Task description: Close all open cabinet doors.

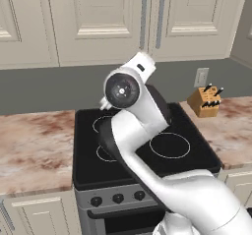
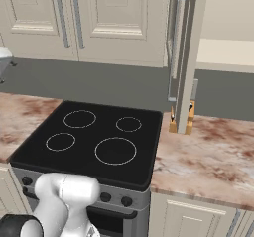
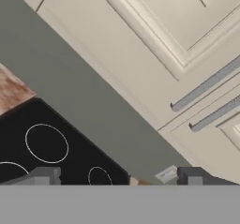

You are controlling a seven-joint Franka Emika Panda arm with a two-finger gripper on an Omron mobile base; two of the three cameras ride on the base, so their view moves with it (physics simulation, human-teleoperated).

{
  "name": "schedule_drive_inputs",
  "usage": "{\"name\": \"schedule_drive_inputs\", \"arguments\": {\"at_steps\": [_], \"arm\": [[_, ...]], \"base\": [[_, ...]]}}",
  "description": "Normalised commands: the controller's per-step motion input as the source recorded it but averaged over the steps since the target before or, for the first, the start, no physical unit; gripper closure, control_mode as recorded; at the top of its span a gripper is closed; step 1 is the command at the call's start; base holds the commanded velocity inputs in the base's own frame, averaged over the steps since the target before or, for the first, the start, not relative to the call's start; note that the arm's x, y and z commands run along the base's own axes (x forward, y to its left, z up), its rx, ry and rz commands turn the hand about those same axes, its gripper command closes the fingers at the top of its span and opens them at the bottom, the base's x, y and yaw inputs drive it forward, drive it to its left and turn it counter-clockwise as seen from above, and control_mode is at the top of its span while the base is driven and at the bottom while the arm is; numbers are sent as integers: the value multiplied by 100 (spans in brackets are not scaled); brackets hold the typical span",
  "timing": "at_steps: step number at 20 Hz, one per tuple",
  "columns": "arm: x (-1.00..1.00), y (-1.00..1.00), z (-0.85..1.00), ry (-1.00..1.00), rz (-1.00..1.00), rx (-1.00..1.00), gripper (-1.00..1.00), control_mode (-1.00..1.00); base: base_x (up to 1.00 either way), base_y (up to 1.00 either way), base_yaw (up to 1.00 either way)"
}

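Two cream cabinet doors (image 2: pixel 114 18) above the stove sit flush and shut, their long grey bar handles (image 2: pixel 77 15) side by side. To their right, one tall cabinet door (image 2: pixel 187 57) stands swung out, seen edge-on, with its bar handle (image 2: pixel 173 47) facing the stove and the cabinet's pale inside (image 2: pixel 228 52) showing behind it. My gripper (image 3: pixel 119 178) is open, the fingertips (image 3: pixel 44 176) wide apart with nothing between them. It hangs over the stove and looks at the two shut doors (image 3: pixel 154 35) and their handles (image 3: pixel 206 85). My white hand (image 1: pixel 141 64) is raised just below those doors.
A black four-ring stove (image 2: pixel 99 137) lies below, with knobs on its front. Marbled brown counters (image 2: pixel 208 156) flank it. A wooden knife block (image 1: pixel 205 101) stands on the right counter by a wall socket (image 1: pixel 201 76), partly behind the open door. The wall is grey.
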Motion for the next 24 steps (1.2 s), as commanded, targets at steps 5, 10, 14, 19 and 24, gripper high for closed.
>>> {"name": "schedule_drive_inputs", "arguments": {"at_steps": [5, 10, 14, 19, 24], "arm": [[-74, -78, 0, 0, 0, 14, -100, -100], [-53, -91, 0, 0, 0, 14, -100, -100], [-44, -95, 0, 0, 0, 12, -100, -100], [-19, -49, -10, 0, 0, 4, -100, -100], [-9, -30, -20, 4, -1, 0, -100, -100]], "base": [[0, 0, 0], [0, 0, 0], [0, 0, 0], [0, 0, 0], [0, 0, 0]]}}
